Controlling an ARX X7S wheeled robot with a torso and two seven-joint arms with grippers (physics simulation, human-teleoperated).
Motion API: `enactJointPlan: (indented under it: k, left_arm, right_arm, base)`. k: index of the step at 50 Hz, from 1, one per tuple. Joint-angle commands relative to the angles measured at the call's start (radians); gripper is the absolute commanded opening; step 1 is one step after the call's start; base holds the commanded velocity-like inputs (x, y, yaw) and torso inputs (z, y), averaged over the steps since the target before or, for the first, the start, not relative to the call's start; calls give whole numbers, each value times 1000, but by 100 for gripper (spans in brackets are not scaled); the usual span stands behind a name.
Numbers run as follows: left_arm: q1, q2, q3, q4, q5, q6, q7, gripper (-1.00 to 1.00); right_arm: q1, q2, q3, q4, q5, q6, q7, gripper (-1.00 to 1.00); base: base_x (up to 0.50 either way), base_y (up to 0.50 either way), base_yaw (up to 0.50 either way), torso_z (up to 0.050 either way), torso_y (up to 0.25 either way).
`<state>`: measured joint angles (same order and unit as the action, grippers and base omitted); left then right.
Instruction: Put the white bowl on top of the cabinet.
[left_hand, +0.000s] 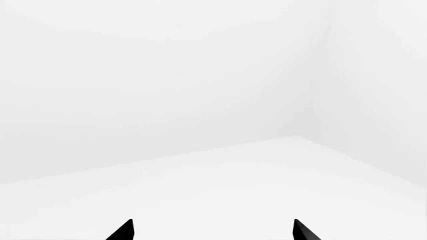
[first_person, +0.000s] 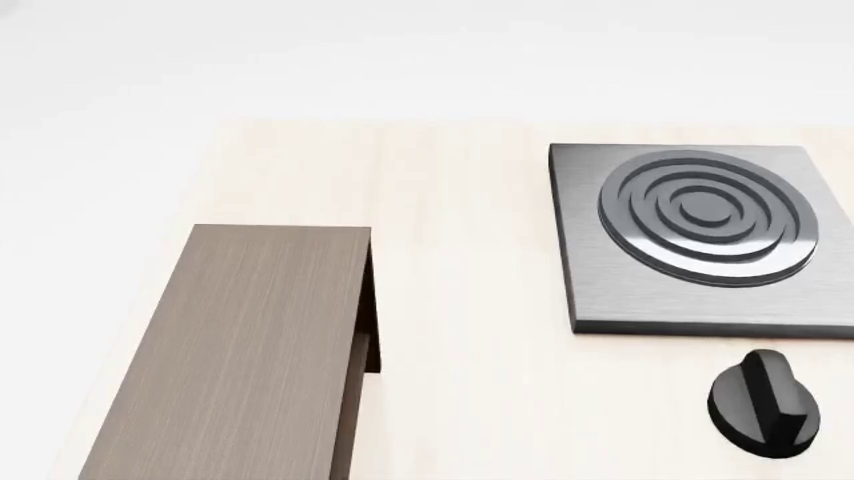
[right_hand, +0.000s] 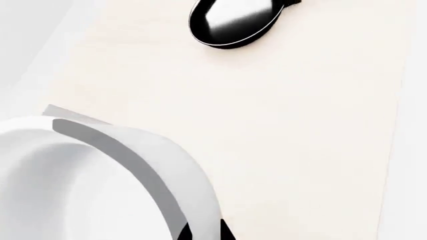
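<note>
The bowl (right_hand: 100, 175) sits at the right gripper (right_hand: 203, 232), tips astride its wall — closure unclear. Glossy, rigid, likely slippery — pinch the rim. Left gripper (left_hand: 213, 231) is spread, empty. The cabinet (first_person: 240, 340) is bare.

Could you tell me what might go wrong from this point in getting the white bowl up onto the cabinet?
1. The white bowl shows only in the right wrist view; the head view misses it, so guiding it to the cabinet may be partly blind.
2. Only a dark fingertip shows at the bowl's wall, so the hold cannot be confirmed; a glossy wall could slip.
3. The cabinet top is narrow, and a bowl set near its edge might tip off.
</note>
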<state>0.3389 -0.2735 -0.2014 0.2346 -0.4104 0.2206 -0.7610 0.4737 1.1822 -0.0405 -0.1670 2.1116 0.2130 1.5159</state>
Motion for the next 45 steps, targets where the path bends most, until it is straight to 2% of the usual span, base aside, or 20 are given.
enactJointPlan:
  k: [1,7,13,18,25,27,28,30,32,36,38,45]
  left_arm:
    - [0,0,2,-3,-4,5,1,100]
    - [2,-1,1,-3,-8,8,1,100]
    - [1,-2,2,-3,-11,8,1,100]
    - [3,-3,0,-1,-13,10,1,100]
    - [2,-4,2,-2,-14,12,1,100]
    - [2,-4,3,-3,-14,12,0,100]
    - [3,-4,2,-3,-15,13,0,100]
    - [3,-4,2,-3,-15,14,0,100]
    - [1,-4,3,-4,-14,14,0,100]
    - [3,-5,3,-3,-16,16,0,100]
    - [3,-5,3,-2,-15,15,-1,100]
    - [2,-6,5,-3,-15,15,-2,100]
  right_arm:
    - [367,11,-184,54,9,81,51,-100]
    - [509,-6,-309,116,19,105,50,-100]
    - [731,-38,-484,204,20,157,51,-100]
    - [828,-81,-544,275,13,219,37,-100]
    - [994,-161,-640,414,-33,427,-20,-100]
    - [1012,-168,-652,424,-48,444,-18,-100]
    - [1070,-196,-684,466,-56,530,-41,-100]
    - [1079,-202,-689,476,-61,536,-44,-100]
    - [1151,-252,-729,554,-80,649,-130,-100]
    - [1226,-288,-772,599,-131,753,-215,-100]
    - [1284,-308,-809,611,-188,846,-320,-100]
    - [1334,-322,-841,608,-244,924,-411,-100]
  base:
    - [0,0,0,0,0]
    - [0,0,0,0,0]
    - [0,0,0,0,2]
    - [0,0,0,0,2]
    - [0,0,0,0,0]
    - [0,0,0,0,5]
    - [0,0,0,0,0]
    - [0,0,0,0,0]
    - [0,0,0,0,0]
    - [0,0,0,0,3]
    - [0,0,0,0,0]
    - [0,0,0,0,1]
